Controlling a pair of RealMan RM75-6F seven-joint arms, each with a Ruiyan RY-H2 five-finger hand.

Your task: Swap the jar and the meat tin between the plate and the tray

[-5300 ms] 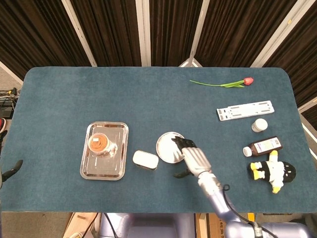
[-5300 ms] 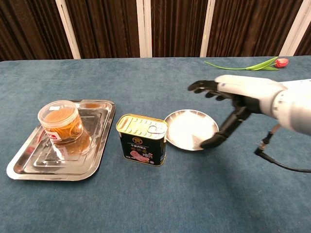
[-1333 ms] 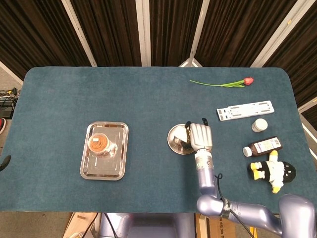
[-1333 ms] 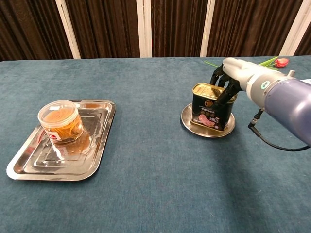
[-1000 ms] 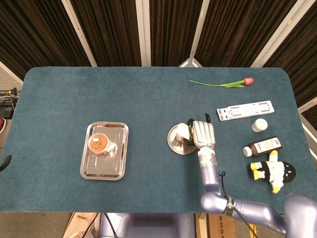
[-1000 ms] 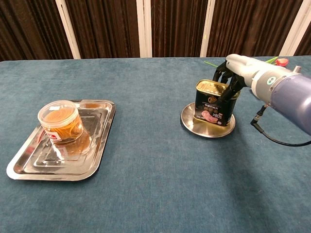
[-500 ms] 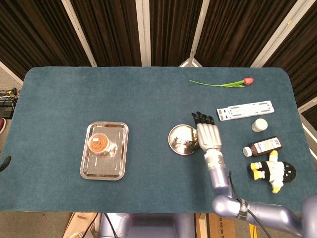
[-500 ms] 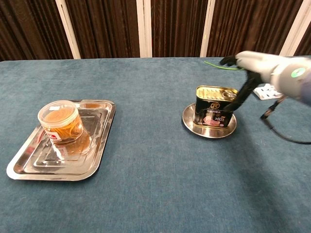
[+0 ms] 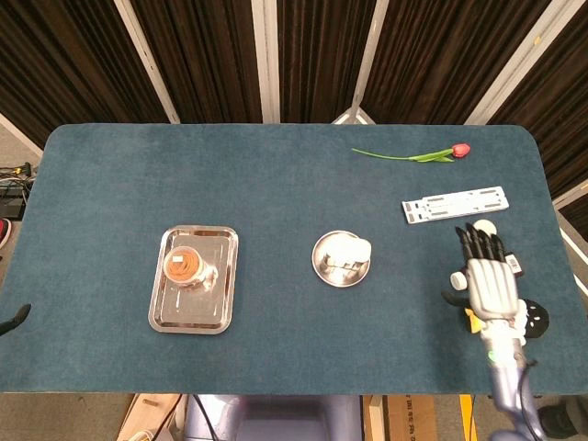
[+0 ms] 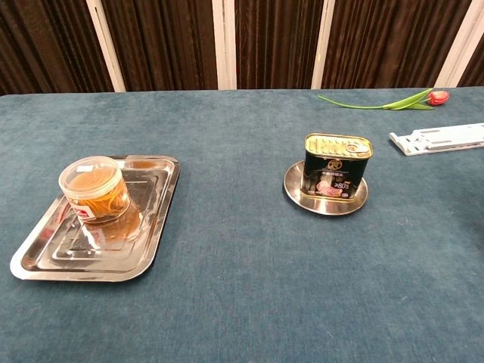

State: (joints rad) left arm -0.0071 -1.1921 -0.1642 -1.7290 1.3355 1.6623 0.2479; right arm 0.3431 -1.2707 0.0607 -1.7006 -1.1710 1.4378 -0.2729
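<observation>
The meat tin (image 10: pixel 336 166) stands upright on the round metal plate (image 10: pixel 327 201), a little right of the table's middle; from above the tin (image 9: pixel 348 252) is seen on the plate (image 9: pixel 327 267). The clear jar (image 10: pixel 96 189) with orange contents sits in the far part of the metal tray (image 10: pixel 91 255) at the left, and in the head view the jar (image 9: pixel 186 265) is in the tray (image 9: pixel 196 312). My right hand (image 9: pixel 487 281) hovers far right of the plate, fingers spread, holding nothing. A dark sliver of my left hand (image 9: pixel 16 318) shows at the left edge.
A tulip (image 9: pixel 411 155) lies at the back right and a white strip (image 9: pixel 455 204) in front of it. A plush penguin (image 9: pixel 536 319) and small bottles sit partly hidden under my right hand.
My right hand has let go of the meat tin on the plate and drawn away to the right, out of the chest view. The tin stays upright.
</observation>
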